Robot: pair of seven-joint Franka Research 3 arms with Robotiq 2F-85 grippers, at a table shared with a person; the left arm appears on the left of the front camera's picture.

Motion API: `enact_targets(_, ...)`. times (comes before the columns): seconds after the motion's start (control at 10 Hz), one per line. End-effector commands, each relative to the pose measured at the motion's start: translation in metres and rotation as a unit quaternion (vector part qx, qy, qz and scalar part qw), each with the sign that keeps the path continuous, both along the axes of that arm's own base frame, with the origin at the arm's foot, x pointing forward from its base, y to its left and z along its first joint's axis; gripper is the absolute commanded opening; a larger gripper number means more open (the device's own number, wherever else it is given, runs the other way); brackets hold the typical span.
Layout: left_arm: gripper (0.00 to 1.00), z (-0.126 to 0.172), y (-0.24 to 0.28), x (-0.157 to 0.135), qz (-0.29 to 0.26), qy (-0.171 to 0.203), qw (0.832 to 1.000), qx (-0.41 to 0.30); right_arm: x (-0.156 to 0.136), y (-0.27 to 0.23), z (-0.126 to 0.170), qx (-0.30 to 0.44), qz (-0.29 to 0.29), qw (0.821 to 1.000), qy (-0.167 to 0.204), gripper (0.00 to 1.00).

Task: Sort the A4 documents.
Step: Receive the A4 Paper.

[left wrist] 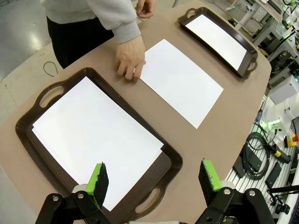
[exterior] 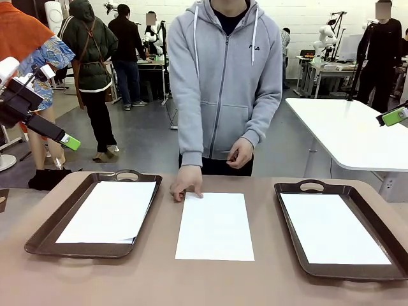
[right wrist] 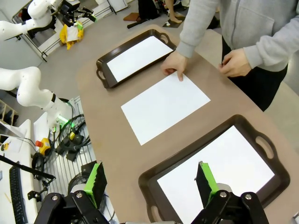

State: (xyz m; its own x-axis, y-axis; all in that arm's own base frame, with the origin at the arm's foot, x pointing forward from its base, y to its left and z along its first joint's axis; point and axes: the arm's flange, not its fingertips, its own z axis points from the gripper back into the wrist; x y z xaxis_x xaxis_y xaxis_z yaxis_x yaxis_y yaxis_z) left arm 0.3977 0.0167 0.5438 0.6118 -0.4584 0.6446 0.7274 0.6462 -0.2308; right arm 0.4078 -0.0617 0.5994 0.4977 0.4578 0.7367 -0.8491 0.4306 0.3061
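A single plain white A4 paper sheet [exterior: 215, 225] lies flat on the bare brown bench [exterior: 159, 280], midway between two dark brown handled plastic trays. The left tray [exterior: 44, 233] sits toward the bench's left edge and carries a white paper stack [exterior: 109, 211] with a lower sheet protruding at one corner; the right tray [exterior: 299, 255] sits toward the right edge and carries a white sheet [exterior: 331, 228]. The person's hand [exterior: 187, 181], in a grey sleeve, rests its fingertips on the far left corner of the centre sheet. The left gripper [left wrist: 154, 179] hangs above the near end of the left tray with its jaws wide apart and holding nothing; the right gripper [right wrist: 149, 179] hangs above the near end of the right tray, jaws likewise spread and empty. Probable hazards from this state: a thin sheet lying flush on the bench offers no edge to pinch, so a descending pair of pads may skid over it, crease it, or push it toward a tray rim instead of lifting it. If an arm reaches for the centre sheet while the hand presses that corner, the paper may tear or buckle, and contact with the fingers becomes possible. A grasp attempted on the left stack may pick up several sheets together, since the layers are already misaligned. Both arms converging on the bench centre risk collision.
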Motion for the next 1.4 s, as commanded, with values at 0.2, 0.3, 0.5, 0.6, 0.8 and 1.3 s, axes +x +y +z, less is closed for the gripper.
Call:
enact_targets(0.2, 1.00, 0.0000, 0.0017, -0.0003, -0.005, -0.004, 1.000, -0.008, -0.0013, 0.0004, 0.0013, 0.003, 0.003, 1.000, -0.001, 1.00)
enact_targets(0.3, 1.00, 0.0000, 0.0017, -0.0003, -0.005, -0.004, 1.000, -0.008, -0.0013, 0.0004, 0.0013, 0.003, 0.003, 1.000, -0.001, 1.00)
enact_targets(0.5, 1.00, 0.0000, 0.0017, -0.0003, -0.005, -0.004, 1.000, -0.008, -0.0013, 0.0004, 0.0013, 0.003, 0.003, 1.000, -0.001, 1.00)
enact_targets(0.6, 1.00, 0.0000, 0.0017, -0.0003, -0.005, -0.004, 1.000, -0.008, -0.0013, 0.0004, 0.0013, 0.003, 0.003, 1.000, -0.001, 1.00)
enact_targets(0.8, 1.00, 0.0000, 0.0017, -0.0003, -0.005, -0.004, 1.000, -0.008, -0.0013, 0.0004, 0.0013, 0.003, 0.003, 1.000, -0.001, 1.00)
enact_targets(1.3, 1.00, 0.0000, 0.0017, -0.0003, -0.005, -0.004, 1.000, -0.008, -0.0013, 0.0004, 0.0013, 0.003, 0.003, 1.000, -0.001, 1.00)
